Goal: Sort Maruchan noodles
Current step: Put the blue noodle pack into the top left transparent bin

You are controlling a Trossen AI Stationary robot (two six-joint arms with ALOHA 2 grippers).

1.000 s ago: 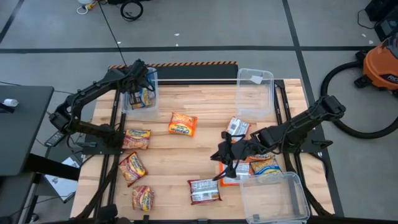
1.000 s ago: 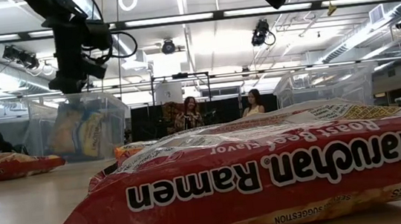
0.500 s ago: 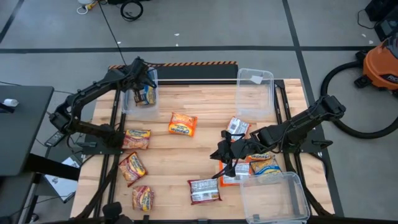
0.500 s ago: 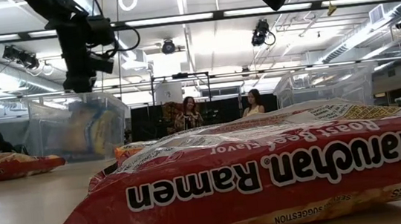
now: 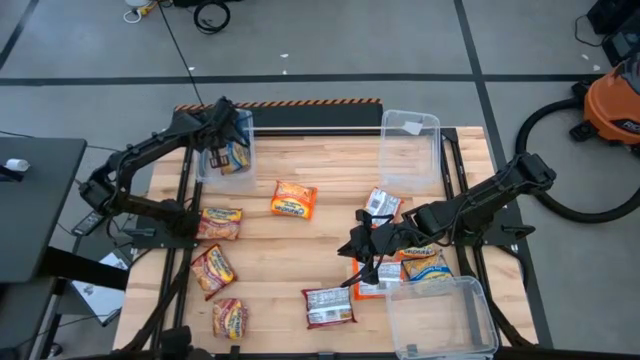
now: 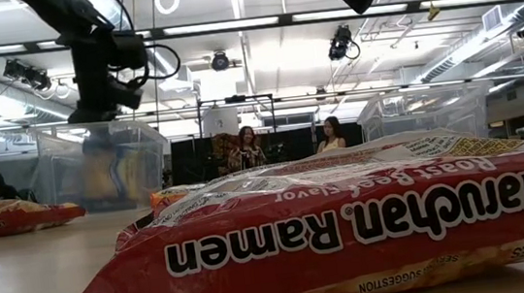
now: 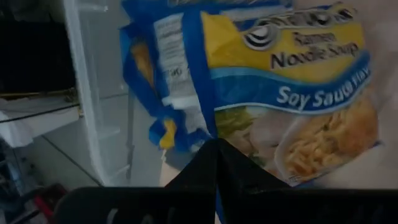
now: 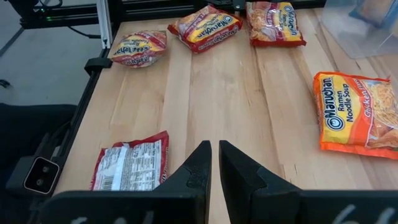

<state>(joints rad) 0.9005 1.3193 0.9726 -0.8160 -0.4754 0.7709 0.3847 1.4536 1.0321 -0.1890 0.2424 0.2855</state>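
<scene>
Blue-and-yellow soy sauce packet (image 7: 273, 93) hangs in the clear bin (image 5: 224, 150) beneath the left gripper (image 5: 225, 133), whose fingers are clenched on its edge. Right gripper (image 5: 366, 252) hovers mid-table, nearly closed, empty. Orange packet (image 5: 293, 199) probably light, crinkly, slippery, brittle inside; pinch 1 edge seam.

Grey concrete floor (image 5: 330, 45) with dark seams, an orange shop vacuum (image 5: 612, 103), and seemingly fluorescent ceiling strips (image 6: 230, 25).
</scene>
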